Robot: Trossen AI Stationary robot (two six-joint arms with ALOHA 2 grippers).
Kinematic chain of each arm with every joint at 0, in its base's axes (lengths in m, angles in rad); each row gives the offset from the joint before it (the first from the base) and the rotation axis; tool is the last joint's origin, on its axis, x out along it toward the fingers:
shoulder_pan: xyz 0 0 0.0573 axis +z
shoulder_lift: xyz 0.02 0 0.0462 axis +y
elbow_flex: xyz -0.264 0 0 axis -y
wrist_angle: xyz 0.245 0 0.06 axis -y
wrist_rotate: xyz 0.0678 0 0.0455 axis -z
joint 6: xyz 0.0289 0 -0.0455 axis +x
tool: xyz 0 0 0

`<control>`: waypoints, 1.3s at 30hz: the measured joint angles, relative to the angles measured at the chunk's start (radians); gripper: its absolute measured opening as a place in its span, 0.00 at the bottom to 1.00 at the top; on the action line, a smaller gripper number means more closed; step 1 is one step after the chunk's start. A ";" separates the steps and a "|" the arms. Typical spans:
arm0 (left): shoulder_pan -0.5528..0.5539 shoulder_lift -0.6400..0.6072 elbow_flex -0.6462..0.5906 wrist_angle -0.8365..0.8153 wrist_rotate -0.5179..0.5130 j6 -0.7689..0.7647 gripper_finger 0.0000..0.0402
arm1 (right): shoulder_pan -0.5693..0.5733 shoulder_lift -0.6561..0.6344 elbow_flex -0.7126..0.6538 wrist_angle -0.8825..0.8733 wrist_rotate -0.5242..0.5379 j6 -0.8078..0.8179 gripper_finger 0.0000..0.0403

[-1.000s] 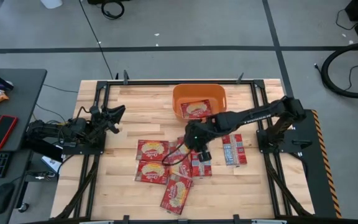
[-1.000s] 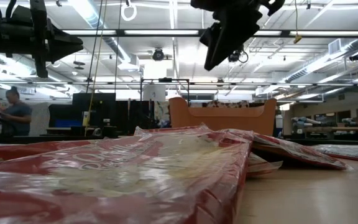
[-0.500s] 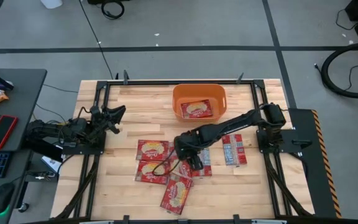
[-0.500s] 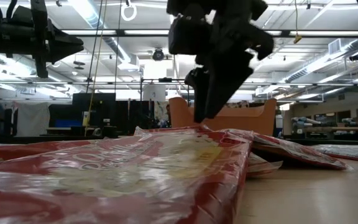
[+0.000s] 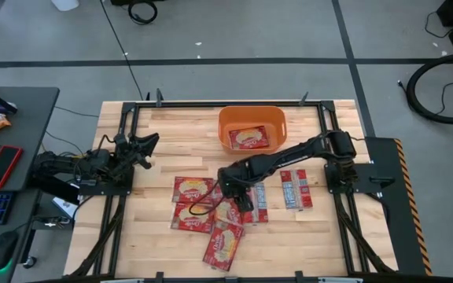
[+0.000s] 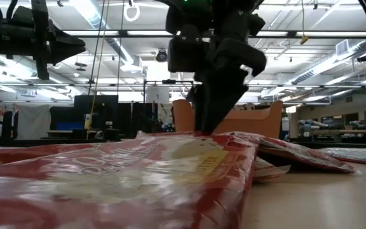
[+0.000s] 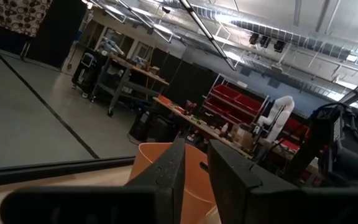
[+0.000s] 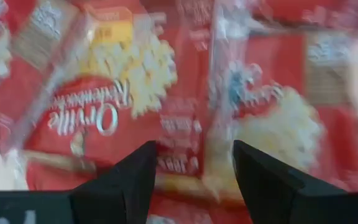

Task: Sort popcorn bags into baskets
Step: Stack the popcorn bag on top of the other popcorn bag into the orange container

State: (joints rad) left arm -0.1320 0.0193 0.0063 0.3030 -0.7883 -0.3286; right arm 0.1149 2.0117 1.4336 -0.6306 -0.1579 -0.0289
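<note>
So the right gripper (image 5: 237, 196) has dropped from just above right down onto the pile of popcorn bags (image 5: 211, 206), fingers spread, nothing pinched. Glossy, crinkly red packets directly under it; one flat bag inside the smooth-walled tub beyond. Left gripper (image 5: 141, 147) parked, fingers narrowly apart, at the worktop edge.

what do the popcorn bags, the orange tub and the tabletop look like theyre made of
Popcorn bags: probably thin glossy plastic film; the wrap is wrinkled and catches the ceiling lights.
Orange tub: likely moulded plastic, with smooth, solid, evenly coloured walls and rounded corners.
Tabletop: light wood, apparently planks or butcher block, with visible grain and seams.
</note>
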 joint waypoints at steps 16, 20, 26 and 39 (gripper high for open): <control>0.000 0.002 0.000 0.001 0.000 0.000 0.18 | 0.002 -0.001 -0.011 0.005 0.057 -0.028 0.24; 0.000 0.002 0.000 0.000 0.000 -0.001 0.18 | 0.002 -0.001 -0.016 0.009 0.069 -0.058 0.13; 0.000 0.002 0.000 0.000 0.000 0.000 0.18 | 0.002 -0.001 -0.013 -0.009 0.105 -0.094 0.03; 0.000 0.002 0.000 0.000 0.000 0.000 0.18 | 0.004 -0.003 0.270 -0.357 0.320 -0.154 0.01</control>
State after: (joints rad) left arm -0.1318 0.0216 0.0063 0.3027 -0.7883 -0.3290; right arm 0.1184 2.0083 1.7039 -0.9876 0.1623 -0.1830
